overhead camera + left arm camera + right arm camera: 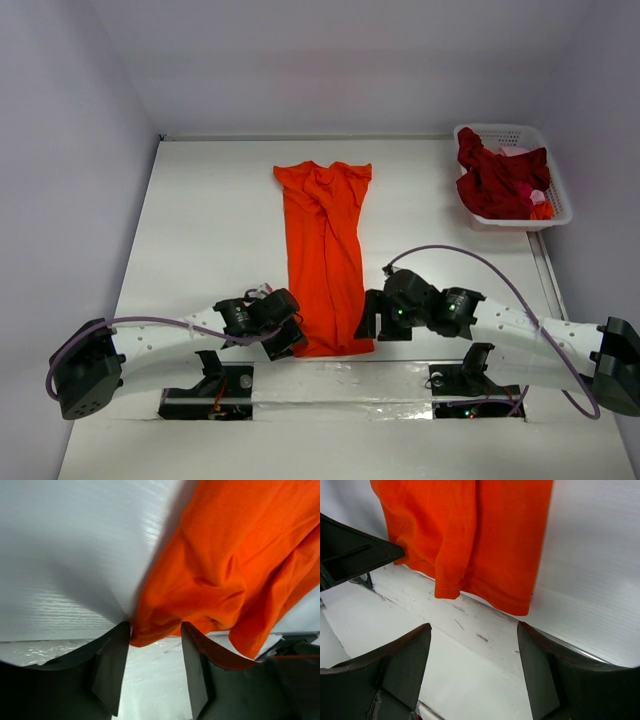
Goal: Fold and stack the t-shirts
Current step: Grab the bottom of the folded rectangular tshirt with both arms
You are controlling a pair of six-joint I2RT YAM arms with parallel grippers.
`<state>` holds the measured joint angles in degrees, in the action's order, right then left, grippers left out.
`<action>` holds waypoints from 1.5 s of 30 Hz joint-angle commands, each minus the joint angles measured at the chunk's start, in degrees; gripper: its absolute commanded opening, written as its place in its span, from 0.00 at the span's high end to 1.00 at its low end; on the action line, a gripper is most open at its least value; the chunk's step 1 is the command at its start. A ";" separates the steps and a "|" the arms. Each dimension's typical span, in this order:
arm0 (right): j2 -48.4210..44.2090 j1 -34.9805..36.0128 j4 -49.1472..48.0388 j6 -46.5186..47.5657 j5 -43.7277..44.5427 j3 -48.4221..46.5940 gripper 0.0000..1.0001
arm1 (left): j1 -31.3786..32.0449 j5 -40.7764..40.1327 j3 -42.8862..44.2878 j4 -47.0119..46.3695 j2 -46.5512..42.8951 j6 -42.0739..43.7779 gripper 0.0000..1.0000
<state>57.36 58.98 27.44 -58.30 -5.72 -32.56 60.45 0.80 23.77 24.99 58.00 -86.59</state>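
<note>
We find the orange t-shirt [325,255] lying lengthwise in the middle of the white surface [200,220], with the collar end far and the hem near the arm bases. It is gathered into a narrow strip. The soft knit cloth shows long creases and a stitched hem. Crumpled dark red t-shirts [497,180] lie in a white plastic lattice basket [500,127] at the far right corner. The surface is slightly glossy with a fine grain.

The left arm [160,345] and right arm [520,330] reach low and inward towards the hem. The left end effector [156,626] sits at the hem's left corner. Its dark fingers [112,665] stand moderately apart with bunched hem between the tips, and we cannot tell whether the cloth is clamped. The right end effector [473,627] stands wide just short of the hem's right corner, holding nothing.
</note>
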 commanded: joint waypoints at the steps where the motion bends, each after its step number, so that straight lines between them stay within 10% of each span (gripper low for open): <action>1: -0.85 0.61 1.29 -0.06 1.85 -4.09 0.26 | 0.37 -3.61 1.19 4.19 0.88 -0.87 0.58; 45: 17.61 0.61 -10.21 -6.47 0.45 0.64 0.26 | 0.37 -2.64 1.98 6.21 1.24 -1.39 0.76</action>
<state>73.89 59.00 21.34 -63.09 -4.97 -33.80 60.45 -0.03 24.77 28.42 59.55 -86.94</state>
